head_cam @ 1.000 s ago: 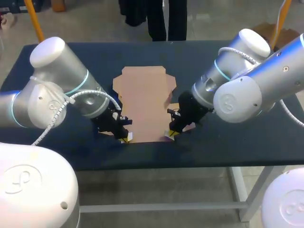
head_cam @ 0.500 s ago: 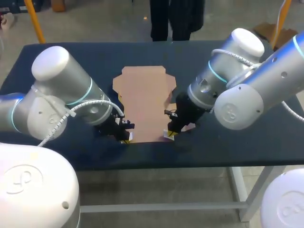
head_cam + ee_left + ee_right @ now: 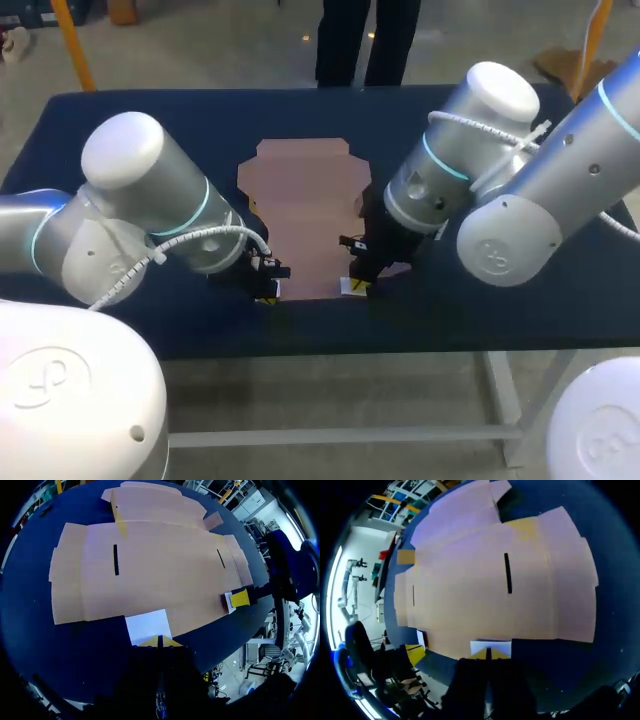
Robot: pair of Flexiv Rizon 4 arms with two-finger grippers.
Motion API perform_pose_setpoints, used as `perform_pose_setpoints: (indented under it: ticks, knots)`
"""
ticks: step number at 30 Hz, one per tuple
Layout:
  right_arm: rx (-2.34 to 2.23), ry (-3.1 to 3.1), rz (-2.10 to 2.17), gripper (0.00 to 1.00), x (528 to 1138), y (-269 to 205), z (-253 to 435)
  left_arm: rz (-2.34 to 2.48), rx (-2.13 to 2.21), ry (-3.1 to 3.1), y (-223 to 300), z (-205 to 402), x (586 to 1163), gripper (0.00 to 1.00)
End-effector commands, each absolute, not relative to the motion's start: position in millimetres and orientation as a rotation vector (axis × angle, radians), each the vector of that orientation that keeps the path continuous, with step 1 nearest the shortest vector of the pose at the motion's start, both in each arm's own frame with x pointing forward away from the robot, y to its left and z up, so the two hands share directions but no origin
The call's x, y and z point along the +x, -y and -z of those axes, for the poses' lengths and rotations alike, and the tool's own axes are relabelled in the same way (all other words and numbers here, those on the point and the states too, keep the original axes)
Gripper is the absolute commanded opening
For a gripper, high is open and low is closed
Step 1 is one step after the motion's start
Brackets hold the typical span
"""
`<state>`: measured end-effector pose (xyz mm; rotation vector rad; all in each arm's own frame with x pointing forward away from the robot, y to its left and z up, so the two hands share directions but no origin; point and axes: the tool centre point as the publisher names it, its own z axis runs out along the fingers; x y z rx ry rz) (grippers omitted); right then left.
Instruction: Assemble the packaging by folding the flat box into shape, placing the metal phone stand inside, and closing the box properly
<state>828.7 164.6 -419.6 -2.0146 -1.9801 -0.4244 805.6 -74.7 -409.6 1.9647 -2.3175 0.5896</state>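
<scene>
head view: flat box (image 3: 300, 215) spread unfolded in the middle of the table (image 3: 120, 120), near edge close to the table's front. left gripper (image 3: 268, 292) at its near-left corner, right gripper (image 3: 355, 286) at the near-right, yellow tips of each drawn together in the wrist views; actual pinch on the card impossible to tell. probably light, thin and bendy along its creases, best taken at those near corners and lifted evenly. against a second ago: both arms swung inward, right gripper nudged left, box unmoved.
</scene>
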Motion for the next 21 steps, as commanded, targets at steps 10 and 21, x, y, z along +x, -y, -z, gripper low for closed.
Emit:
perform_pose_setpoints:
  ticks: [10, 21]
  knots:
    - [-2.059, 1.984, 0.411, 0.0, 831.4, -168.5, 431.9, -0.499, 2.014, 2.317, 81.1, 420.7, 815.5, 0.0]
    - [-2.075, 1.972, 0.397, 0.0, 833.1, -163.5, 428.2, -0.473, 1.999, 2.29, 76.8, 417.3, 815.5, 0.0]
